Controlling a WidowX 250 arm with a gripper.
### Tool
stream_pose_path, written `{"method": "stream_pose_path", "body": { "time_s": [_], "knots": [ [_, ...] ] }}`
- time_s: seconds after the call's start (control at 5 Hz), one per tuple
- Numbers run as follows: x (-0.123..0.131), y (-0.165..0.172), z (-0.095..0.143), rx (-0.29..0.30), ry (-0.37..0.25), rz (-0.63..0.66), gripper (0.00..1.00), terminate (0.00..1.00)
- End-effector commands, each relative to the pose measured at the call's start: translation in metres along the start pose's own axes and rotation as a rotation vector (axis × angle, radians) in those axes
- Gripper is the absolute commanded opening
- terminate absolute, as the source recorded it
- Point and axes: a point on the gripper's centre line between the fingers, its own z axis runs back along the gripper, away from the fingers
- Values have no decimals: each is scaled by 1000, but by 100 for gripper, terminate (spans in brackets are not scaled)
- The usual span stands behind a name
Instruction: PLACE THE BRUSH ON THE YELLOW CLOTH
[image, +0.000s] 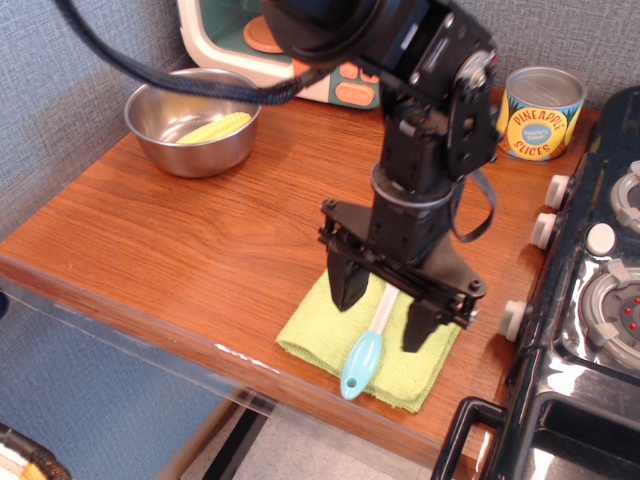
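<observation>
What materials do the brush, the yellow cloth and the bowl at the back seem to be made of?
The brush: probably plastic, since its light blue handle and white neck look smooth and slightly glossy.
The yellow cloth: soft woven fabric, matte, with thick folded edges.
The bowl: most likely steel, because its silver surface is shiny and reflective.
</observation>
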Motion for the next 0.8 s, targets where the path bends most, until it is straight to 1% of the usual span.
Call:
{"method": "stream_pose_path", "body": {
  "time_s": [0.0, 0.2, 0.6],
  "knots": [
    [-11, 22, 60, -22, -153, 29, 100, 0],
    [-10, 28, 55, -39, -110, 20, 100, 0],
    [-10, 28, 55, -39, -110, 20, 100, 0]
  ]
}}
